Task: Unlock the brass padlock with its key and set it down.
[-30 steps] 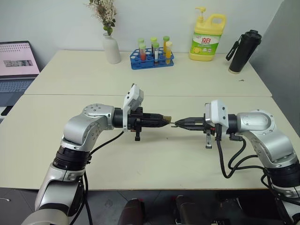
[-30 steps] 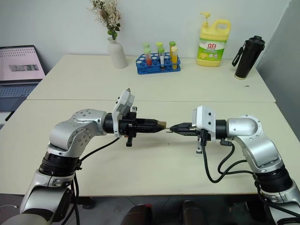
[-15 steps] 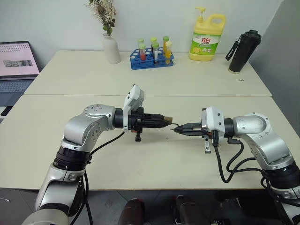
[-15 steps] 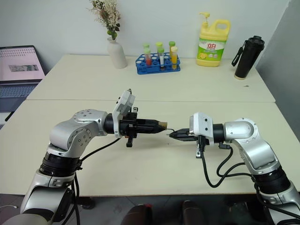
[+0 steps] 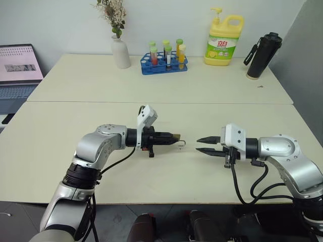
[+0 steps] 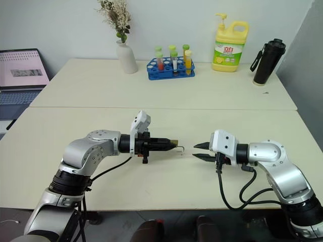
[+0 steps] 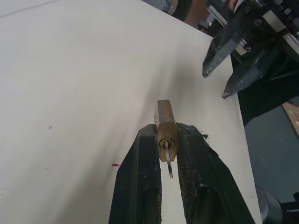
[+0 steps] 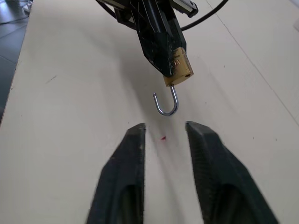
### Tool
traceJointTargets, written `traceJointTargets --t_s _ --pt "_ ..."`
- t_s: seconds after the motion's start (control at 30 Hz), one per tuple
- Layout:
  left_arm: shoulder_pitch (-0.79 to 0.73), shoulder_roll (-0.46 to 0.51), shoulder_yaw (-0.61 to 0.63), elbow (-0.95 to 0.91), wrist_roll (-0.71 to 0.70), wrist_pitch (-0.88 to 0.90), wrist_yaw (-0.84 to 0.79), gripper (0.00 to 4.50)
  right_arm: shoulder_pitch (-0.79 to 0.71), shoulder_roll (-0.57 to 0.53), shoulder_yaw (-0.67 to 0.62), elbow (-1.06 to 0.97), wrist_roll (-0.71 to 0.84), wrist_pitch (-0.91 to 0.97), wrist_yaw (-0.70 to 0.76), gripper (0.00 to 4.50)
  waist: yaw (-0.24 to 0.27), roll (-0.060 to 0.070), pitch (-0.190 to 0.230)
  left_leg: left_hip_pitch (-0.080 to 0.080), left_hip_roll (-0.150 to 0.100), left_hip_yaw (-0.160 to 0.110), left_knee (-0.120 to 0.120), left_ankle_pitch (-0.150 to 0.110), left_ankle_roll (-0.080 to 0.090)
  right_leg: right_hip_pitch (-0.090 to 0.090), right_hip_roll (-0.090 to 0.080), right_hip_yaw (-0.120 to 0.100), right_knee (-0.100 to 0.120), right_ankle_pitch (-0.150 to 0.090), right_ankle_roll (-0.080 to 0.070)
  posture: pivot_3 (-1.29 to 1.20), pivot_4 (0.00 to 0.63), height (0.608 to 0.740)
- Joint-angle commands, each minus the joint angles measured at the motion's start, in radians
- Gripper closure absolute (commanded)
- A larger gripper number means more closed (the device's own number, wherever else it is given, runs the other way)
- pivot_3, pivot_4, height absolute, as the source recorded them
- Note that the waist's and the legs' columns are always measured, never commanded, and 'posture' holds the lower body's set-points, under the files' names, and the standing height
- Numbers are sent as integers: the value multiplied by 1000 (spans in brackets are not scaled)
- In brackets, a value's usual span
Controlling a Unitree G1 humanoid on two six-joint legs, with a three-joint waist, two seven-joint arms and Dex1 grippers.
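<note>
While clamped in black left gripper [image 7: 169, 140], frame centre | small golden-brass padlock [image 8: 179, 66] hangs unlocked, shackle swung free, thin silvery key [image 7: 167, 156] inserted | black right gripper [image 8: 164, 133] apart, empty | left: setting down.

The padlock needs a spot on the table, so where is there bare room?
The front table is bare under the brass padlock and between the left gripper and right gripper. It is crowded only at the far edge: vase, tube rack, soap bottle, black flask.

Head views overlook table [image 5: 60, 131]; wrist views face closely.
</note>
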Motion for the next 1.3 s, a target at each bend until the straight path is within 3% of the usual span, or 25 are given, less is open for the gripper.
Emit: traceJointTargets --t_s 0.03,0.2,0.8,1.0,1.17,1.23,1.3 --pt "9 -11 -13 -33 -5 9 3 4343 6 -16 -64 -67 42 50 -20 1704 -1 0 0 0 0 0 0 0 0 0 0 0 0 0 1 0 150 740" --pt "8 -27 -22 -14 1 14 11 4343 15 -32 -73 -117 84 89 -6 0 -2 0 0 0 0 0 0 0 0 0 0 0 0 -1 1 0 150 740" --pt "-52 -115 -54 166 113 -92 42 4343 41 -16 -30 -127 57 78 -42 0 -1 0 0 0 0 0 0 0 0 0 0 0 0 -1 2 0 150 740" --pt "-75 -105 -51 193 142 -160 15 2430 53 -18 -32 -121 47 75 -39 0 0 0 0 0 0 0 0 0 0 0 0 0 0 -1 2 0 150 740" --pt "-78 -41 -51 134 181 -297 -55 858 69 -24 -29 -116 30 80 -48 0 -2 0 0 0 0 0 0 0 0 0 0 0 0 -1 2 0 150 740" --pt "-76 -23 -28 134 193 -335 -43 323 69 -18 -34 -115 32 85 -55 0 -2 0 0 0 0 0 0 0 0 0 1 0 0 -1 2 0 150 740" --pt "-80 -4 15 126 195 -367 -18 323 67 -15 -41 -113 36 91 -60 0 -1 0 0 0 0 0 0 0 0 0 0 0 0 -1 2 0 150 740"
